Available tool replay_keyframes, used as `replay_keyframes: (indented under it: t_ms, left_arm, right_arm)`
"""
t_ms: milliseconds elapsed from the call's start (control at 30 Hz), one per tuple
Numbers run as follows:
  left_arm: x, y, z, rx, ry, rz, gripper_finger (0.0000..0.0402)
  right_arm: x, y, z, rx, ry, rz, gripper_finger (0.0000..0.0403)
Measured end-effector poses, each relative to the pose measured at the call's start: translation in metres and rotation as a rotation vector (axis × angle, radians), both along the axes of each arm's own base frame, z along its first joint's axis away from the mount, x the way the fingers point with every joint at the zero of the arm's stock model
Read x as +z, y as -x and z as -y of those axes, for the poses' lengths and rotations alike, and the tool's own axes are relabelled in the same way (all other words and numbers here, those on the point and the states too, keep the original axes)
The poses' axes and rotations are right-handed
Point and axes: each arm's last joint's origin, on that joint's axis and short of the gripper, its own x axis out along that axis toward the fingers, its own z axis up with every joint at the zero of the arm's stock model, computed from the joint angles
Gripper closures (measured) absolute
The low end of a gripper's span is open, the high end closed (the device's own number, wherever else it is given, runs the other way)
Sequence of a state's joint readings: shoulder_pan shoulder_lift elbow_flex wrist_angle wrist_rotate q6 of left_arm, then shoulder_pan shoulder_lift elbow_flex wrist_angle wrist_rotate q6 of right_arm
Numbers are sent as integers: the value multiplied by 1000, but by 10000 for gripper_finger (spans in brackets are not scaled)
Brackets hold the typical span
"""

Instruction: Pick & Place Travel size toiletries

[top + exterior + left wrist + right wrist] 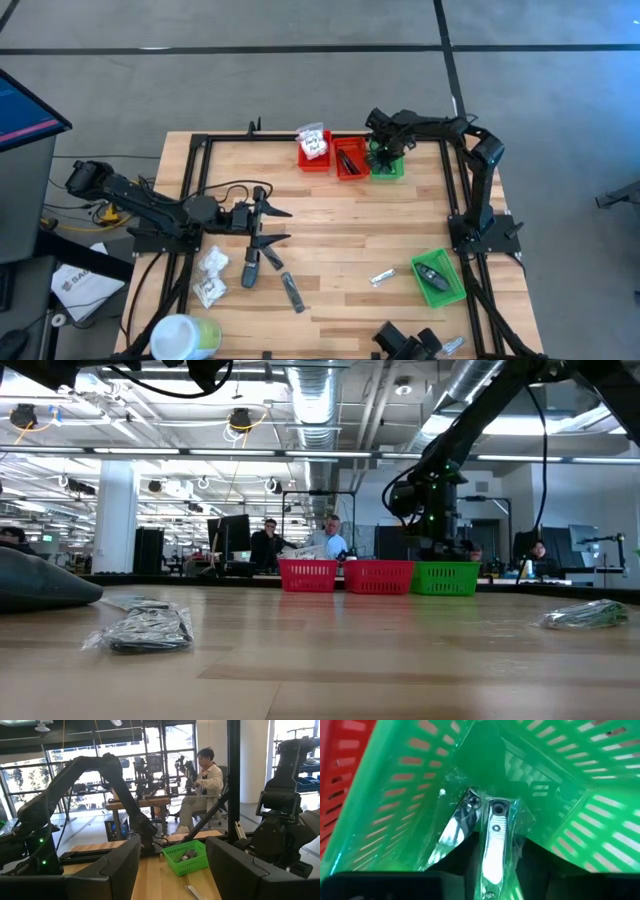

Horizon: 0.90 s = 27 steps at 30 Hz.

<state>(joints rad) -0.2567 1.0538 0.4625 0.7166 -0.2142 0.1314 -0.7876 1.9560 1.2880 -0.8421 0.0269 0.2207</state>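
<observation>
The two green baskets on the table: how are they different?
The far green basket sits square in a row beside two red baskets, with the right gripper over it; the near green basket stands alone, turned askew, holding a dark item. Both are slotted green plastic.
</observation>
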Motion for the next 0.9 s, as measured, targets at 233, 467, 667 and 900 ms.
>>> replay_keyframes:
  t_ms: [233,467,667,900]
  left_arm:
    - [0,0,0,0,0,-3,182]
    - [-2,0,0,1,1,-20,182]
    - [-8,-1,-1,48,-7,-76,194]
    - [-26,0,-2,58,10,-260,272]
  right_arm:
    - [21,-13,4,50,26,23,199]
    - [63,-39,-5,155,46,41,154]
    - [90,-64,-30,312,54,48,154]
    - [105,-83,-72,401,27,28,154]
